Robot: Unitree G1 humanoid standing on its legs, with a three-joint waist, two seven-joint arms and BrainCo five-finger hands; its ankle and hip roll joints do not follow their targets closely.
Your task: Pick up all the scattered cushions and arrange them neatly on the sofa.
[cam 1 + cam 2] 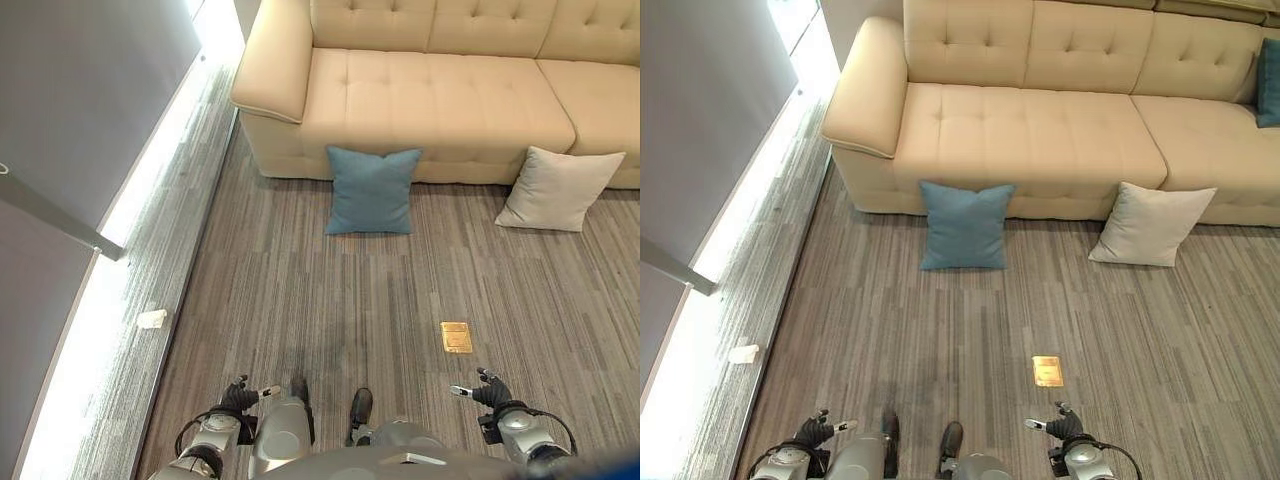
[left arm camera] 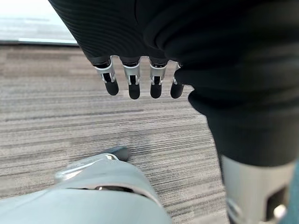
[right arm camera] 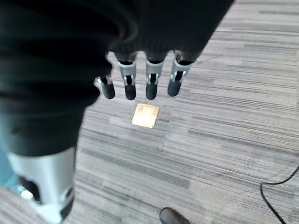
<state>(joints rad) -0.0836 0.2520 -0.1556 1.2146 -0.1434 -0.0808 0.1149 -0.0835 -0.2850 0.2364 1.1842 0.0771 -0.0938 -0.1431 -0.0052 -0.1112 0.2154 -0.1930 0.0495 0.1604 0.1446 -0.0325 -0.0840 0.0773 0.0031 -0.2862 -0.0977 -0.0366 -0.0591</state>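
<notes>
A blue cushion (image 1: 371, 190) leans upright against the front of the beige sofa (image 1: 440, 95), standing on the carpet. A cream cushion (image 1: 557, 188) leans against the sofa front farther right. Another blue cushion (image 1: 1268, 82) rests on the sofa seat at the far right. My left hand (image 1: 240, 395) hangs low at the bottom left, far from the cushions, fingers (image 2: 134, 84) relaxed and holding nothing. My right hand (image 1: 484, 389) hangs at the bottom right, its fingers (image 3: 150, 84) straight and holding nothing.
A brass floor plate (image 1: 456, 336) is set in the carpet ahead of my right hand. A small white object (image 1: 152, 319) lies by the lit strip along the left wall (image 1: 90, 90). Open carpet lies between me and the sofa.
</notes>
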